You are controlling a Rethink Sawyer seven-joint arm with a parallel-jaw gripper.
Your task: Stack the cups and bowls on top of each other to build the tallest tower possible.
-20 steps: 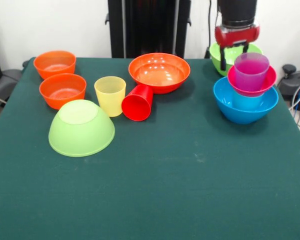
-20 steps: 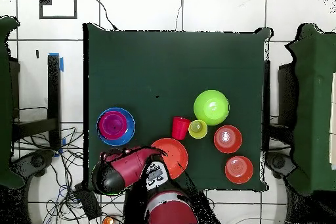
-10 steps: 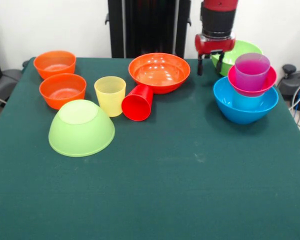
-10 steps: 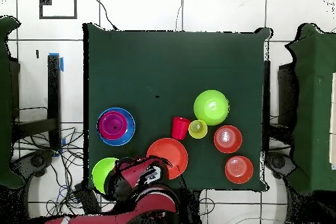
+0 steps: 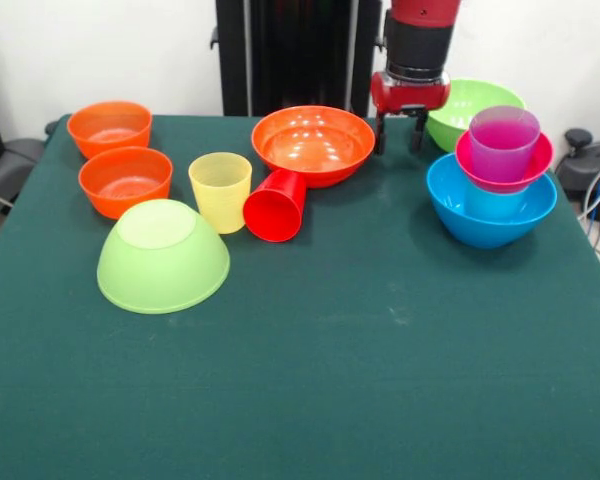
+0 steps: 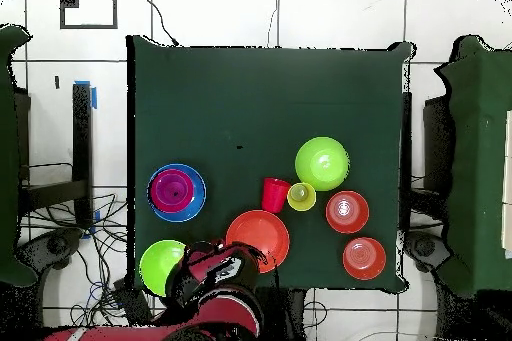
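The red-and-black gripper [image 5: 397,133] hangs open and empty just right of the wide glossy orange plastic bowl [image 5: 313,143]. At right, the purple plastic tumbler [image 5: 501,142] tops the small magenta bowl [image 5: 504,171], stacked in the large blue bowl [image 5: 490,215].

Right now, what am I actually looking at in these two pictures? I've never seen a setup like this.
It is a robot arm, red and black, working at a green table. One picture looks across the table at it; the other looks straight down from above. At the arm's tip is a pincer, open and holding nothing, hanging beside a wide orange bowl. Plastic cups and bowls stand about. A small tower is started: a blue bowl holds a light blue cup, a magenta bowl and a purple cup. A red cup lies on its side, and one lime green bowl sits upside down.
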